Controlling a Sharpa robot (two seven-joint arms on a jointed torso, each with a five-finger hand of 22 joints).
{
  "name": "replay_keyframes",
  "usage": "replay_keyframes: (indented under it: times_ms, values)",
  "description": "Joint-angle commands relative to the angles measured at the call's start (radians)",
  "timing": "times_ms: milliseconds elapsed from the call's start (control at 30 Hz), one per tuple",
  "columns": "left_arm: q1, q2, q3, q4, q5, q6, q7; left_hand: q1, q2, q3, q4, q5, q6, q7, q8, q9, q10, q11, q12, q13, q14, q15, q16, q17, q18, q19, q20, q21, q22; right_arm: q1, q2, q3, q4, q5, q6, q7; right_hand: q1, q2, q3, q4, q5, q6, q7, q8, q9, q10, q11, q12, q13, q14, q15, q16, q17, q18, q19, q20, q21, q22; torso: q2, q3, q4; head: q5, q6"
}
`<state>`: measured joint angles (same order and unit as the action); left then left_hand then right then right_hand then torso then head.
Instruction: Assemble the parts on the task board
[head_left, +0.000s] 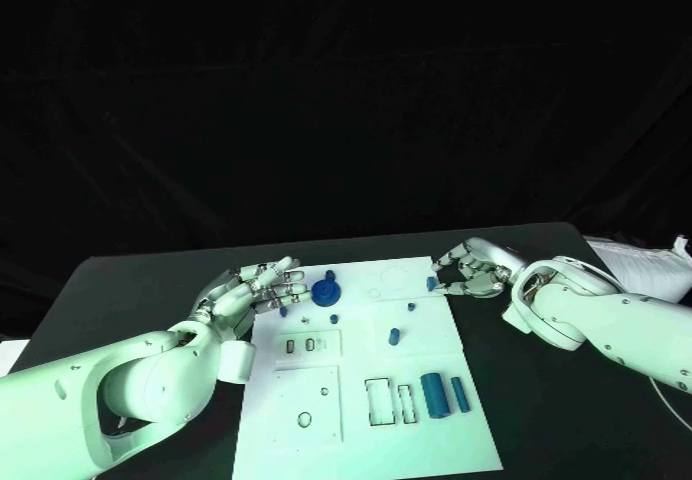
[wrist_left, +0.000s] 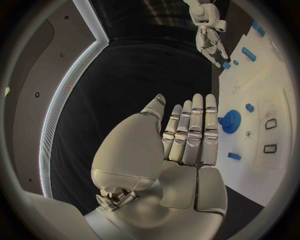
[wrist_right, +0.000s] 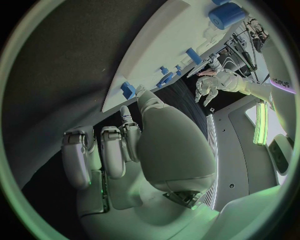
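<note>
The white task board (head_left: 361, 440) lies mid-table. At its far right edge stands a small blue part (head_left: 431, 284), and my right hand (head_left: 473, 270) reaches for it with thumb and a fingertip; the wrist view shows the same part (wrist_right: 128, 90) at those tips, with the other fingers (wrist_right: 78, 155) curled in. My left hand (head_left: 257, 291) hovers flat at the board's far left edge, its fingers (wrist_left: 194, 132) straight and holding nothing. A blue gear (head_left: 327, 292) (wrist_left: 232, 120) sits just beyond the left hand's fingertips.
Small blue pieces lie loose on the board (head_left: 392, 336) (head_left: 332, 318) (head_left: 283, 311). A blue cylinder (head_left: 434, 394) and a thin blue bar (head_left: 460, 394) rest by rectangular outlines (head_left: 378, 402) near the front right. Black table (head_left: 548, 440) surrounds the board.
</note>
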<state>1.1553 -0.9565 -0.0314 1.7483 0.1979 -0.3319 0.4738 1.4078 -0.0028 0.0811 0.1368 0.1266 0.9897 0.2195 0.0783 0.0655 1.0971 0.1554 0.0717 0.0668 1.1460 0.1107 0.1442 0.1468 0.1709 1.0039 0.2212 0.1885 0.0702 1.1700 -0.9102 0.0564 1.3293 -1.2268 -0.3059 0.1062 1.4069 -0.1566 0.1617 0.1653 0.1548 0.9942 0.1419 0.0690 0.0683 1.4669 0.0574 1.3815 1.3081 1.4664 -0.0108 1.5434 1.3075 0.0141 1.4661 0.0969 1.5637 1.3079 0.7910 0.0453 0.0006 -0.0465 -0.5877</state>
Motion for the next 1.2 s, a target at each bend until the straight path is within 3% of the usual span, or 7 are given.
replay_keyframes:
  times_ms: [33, 600, 1200]
  values:
    - [0.000, 0.002, 0.000, 0.001, 0.001, 0.022, 0.007, 0.001, 0.011, -0.002, -0.006, 0.005, 0.001, 0.004, -0.005, 0.000, 0.001, 0.009, -0.006, 0.001, 0.002, 0.004, -0.007, 0.002, 0.013, 0.004, 0.004, -0.005, -0.002, -0.003, 0.011, 0.000, -0.010, -0.021, 0.012, 0.008, 0.002, 0.007, 0.001, -0.006, 0.005, -0.001, 0.004, -0.004, 0.000, 0.036, 0.000, -0.001, 0.156, 0.093, -0.002, 0.003, 0.208, -0.010, 0.094, 0.000, 0.001, 0.247, 0.001, 0.0003, 0.0007, 0.001, -0.002]
    - [0.000, 0.003, 0.000, 0.002, 0.001, 0.024, 0.005, 0.001, 0.011, -0.002, -0.006, 0.005, 0.001, 0.004, -0.005, 0.000, 0.001, 0.009, -0.006, 0.001, 0.002, 0.004, -0.007, 0.002, 0.013, 0.004, 0.004, -0.005, -0.002, -0.010, 0.043, 0.000, -0.040, -0.049, 0.024, -0.004, 0.008, 0.040, 0.010, -0.026, 0.006, 0.028, 0.000, 0.003, 0.003, 0.040, -0.004, 0.007, 0.161, 0.094, -0.005, 0.006, 0.215, -0.011, 0.097, -0.002, 0.003, 0.252, 0.000, 0.0002, 0.0006, 0.006, -0.011]
    - [0.000, 0.003, 0.000, 0.003, 0.001, 0.025, 0.003, 0.001, 0.011, -0.002, -0.006, 0.005, 0.001, 0.004, -0.005, 0.000, 0.001, 0.009, -0.006, 0.001, 0.002, 0.004, -0.007, 0.002, 0.013, 0.004, 0.004, -0.005, -0.002, -0.013, 0.053, 0.000, -0.052, -0.064, 0.033, -0.009, 0.018, 0.080, 0.045, -0.063, -0.013, 0.110, -0.023, 0.020, 0.012, 0.045, -0.023, 0.019, 0.169, 0.095, -0.020, 0.008, 0.220, -0.012, 0.099, -0.014, 0.004, 0.255, 0.000, 0.0003, -0.0002, 0.008, -0.017]
